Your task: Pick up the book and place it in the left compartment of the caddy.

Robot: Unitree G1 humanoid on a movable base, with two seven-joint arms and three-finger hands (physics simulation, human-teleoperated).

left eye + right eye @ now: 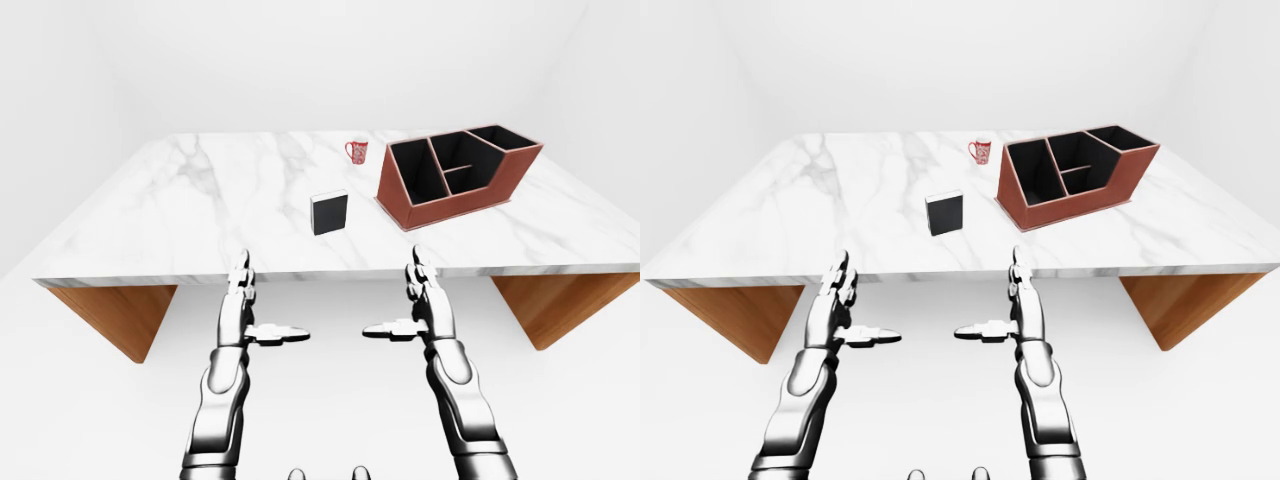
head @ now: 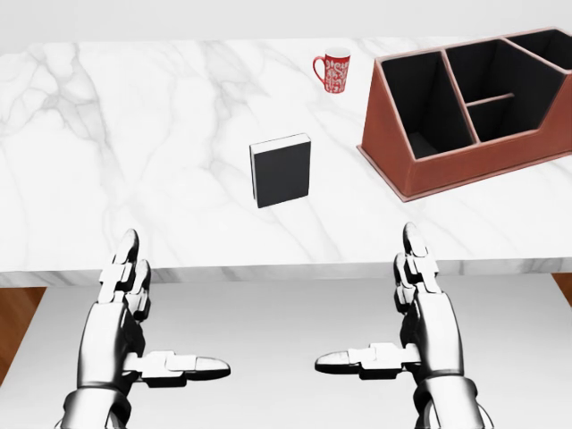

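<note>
Both chrome hands hang nearest the camera, fingertips overlapping the near edge of the table in every view and touching nothing. In the head view the left hand [image 2: 134, 317] has its fingers straight and pointing up the picture with the thumb stuck out sideways toward the middle; the right hand [image 2: 407, 313] mirrors it, fingers spread flat, thumb pointing inward. Neither holds anything, and a wide gap lies between the two thumbs.

Above them runs the marble table [image 2: 134, 134], white with grey veins, on wooden legs that show at both lower corners in the eye views. Its near edge crosses the head view just below the fingertips.

A black book [image 2: 282, 172] with a pale page edge along its top and left side sits on the marble, a little left of centre in the head view, well apart from both hands and set in from the near edge. Bare marble surrounds it on all sides, most of it to the left.

To the right stands the reddish-brown caddy [image 2: 393, 147] with black-lined compartments: one tall slot at its left end, smaller ones to the right. All that show look empty. A gap of bare marble separates book and caddy.

Just beyond the caddy's left corner stands a red patterned mug [image 2: 335, 70], its inside partly visible.
</note>
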